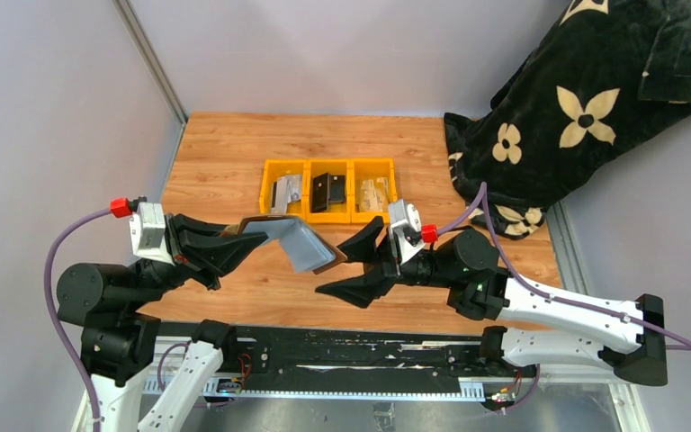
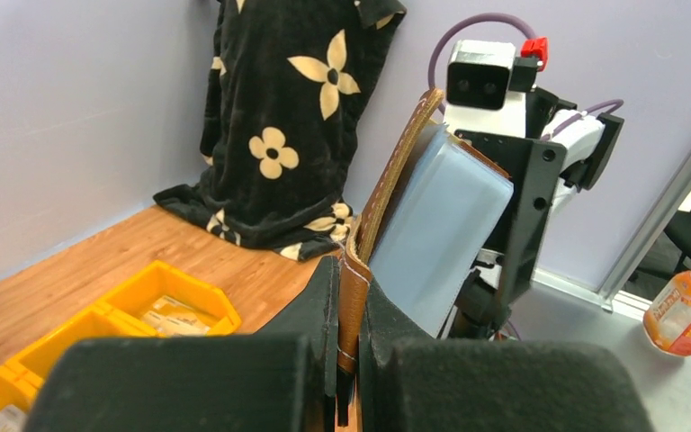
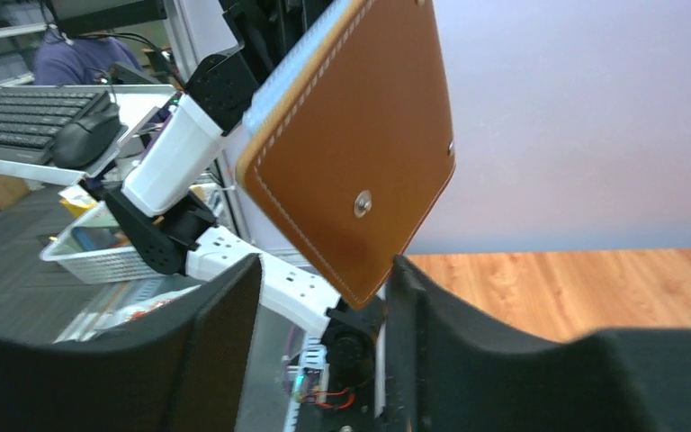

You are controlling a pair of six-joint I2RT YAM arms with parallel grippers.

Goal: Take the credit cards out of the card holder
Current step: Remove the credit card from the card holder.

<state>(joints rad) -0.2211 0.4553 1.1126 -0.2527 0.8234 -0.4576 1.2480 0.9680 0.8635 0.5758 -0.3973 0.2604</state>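
Left gripper [image 2: 346,360]: black fingers fill the bottom of its own view, blurred by closeness; pressed together on a brown leather flap of the card holder [image 2: 432,225]; the flap's lower end is hidden between them
Right gripper [image 3: 324,270]: jaws stand apart; a lower corner of the holder dips into the gap; whether it touches either finger cannot be told
Holder, place: in the air above the near part of the table [image 1: 225,153], between the two arms
Holder, hidden: pocket openings cannot be made out in any view; whether a card sits inside cannot be told
Holder, make: brown leather outside with pale stitching along the edge and a small round metal snap [image 3: 361,204]; smooth grey lining; flat rectangular panels, folded open at an angle
Holder, axis: in the top view its length runs left to right, from the left fingers toward the right ones; grey side up
Credit cards [image 1: 328,191]: thin flat rectangles in the yellow bins [image 1: 270,167]; grey at left, tan at right; too small to count
Backdrop: black plush blanket [image 1: 585,99] with cream flowers, cut off at the top edge
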